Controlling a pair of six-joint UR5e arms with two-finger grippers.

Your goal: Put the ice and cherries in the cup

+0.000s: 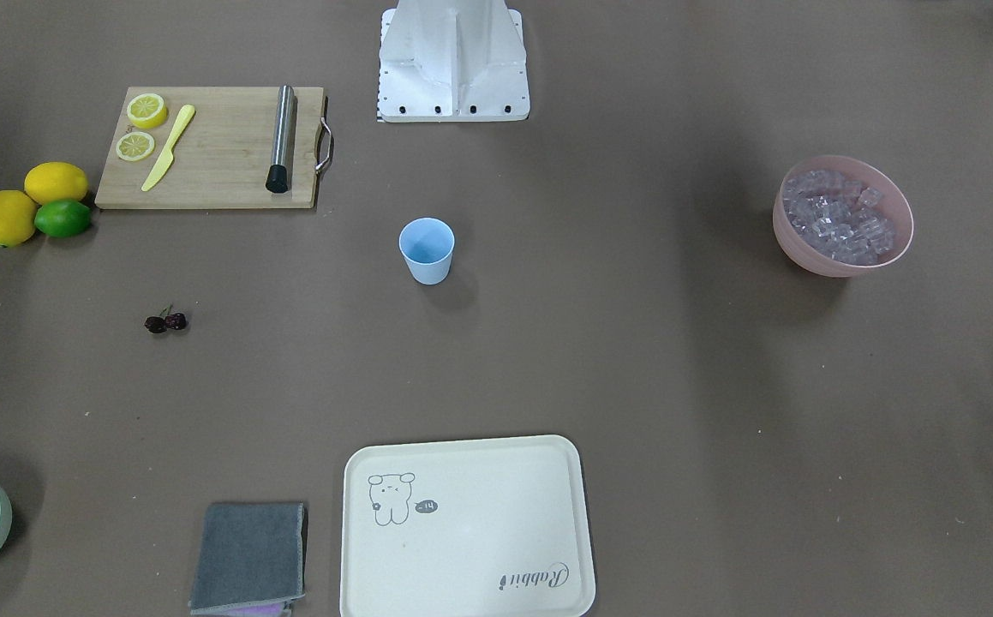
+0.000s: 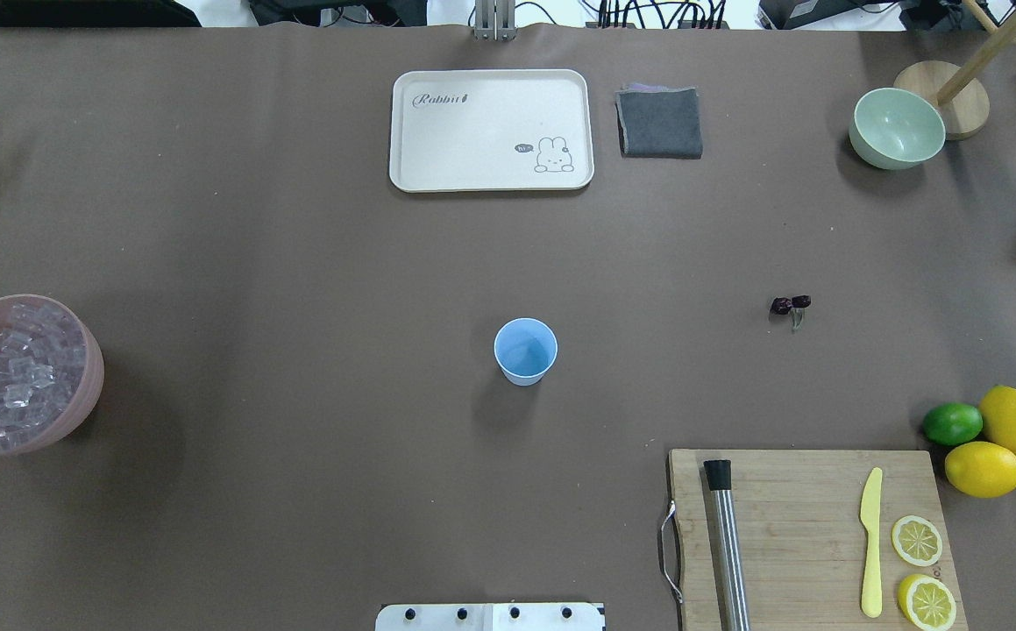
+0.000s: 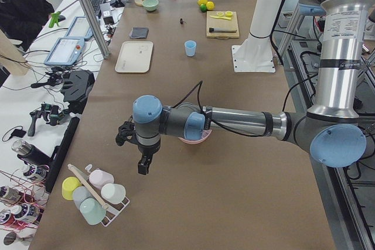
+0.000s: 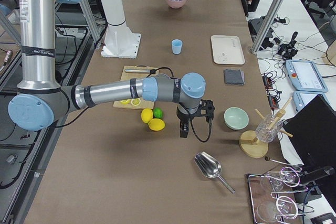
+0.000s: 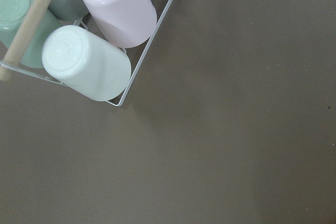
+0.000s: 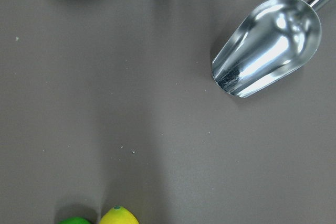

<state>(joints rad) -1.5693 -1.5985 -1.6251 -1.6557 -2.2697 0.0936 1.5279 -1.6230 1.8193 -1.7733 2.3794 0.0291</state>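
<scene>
Left tool [image 3: 143, 168] and right tool [image 4: 183, 131], seemingly empty, left opening unclear, right wide open.

Brown table [image 2: 297, 263] under cup [image 2: 525, 350], cherries [image 2: 790, 304], tray [image 2: 472, 131], cutting board [image 2: 801, 517]

Left arm [image 3: 234, 122] and right arm [image 4: 110, 94] reach low over opposite bench [image 3: 234, 209] ends; left hand [image 3: 143, 167], right hand [image 4: 183, 130] point down, left openness unreadable, right wide open

wooden cutting board [image 2: 806, 508] has 2 lemon halves [image 2: 917, 541], a yellow plastic knife [image 2: 871, 543] and a steel rod with a black tip [image 2: 729, 552] on it. 2 whole lemons [image 2: 984, 469] and 1 lime [image 2: 953, 423] huddle just off its corner. cream rabbit tray [image 2: 472, 140] with a folded grey cloth [image 2: 660, 123] right beside it, pale green bowl [image 2: 897, 128] further along, plus a shiny metal scoop [image 6: 268, 45]
</scene>
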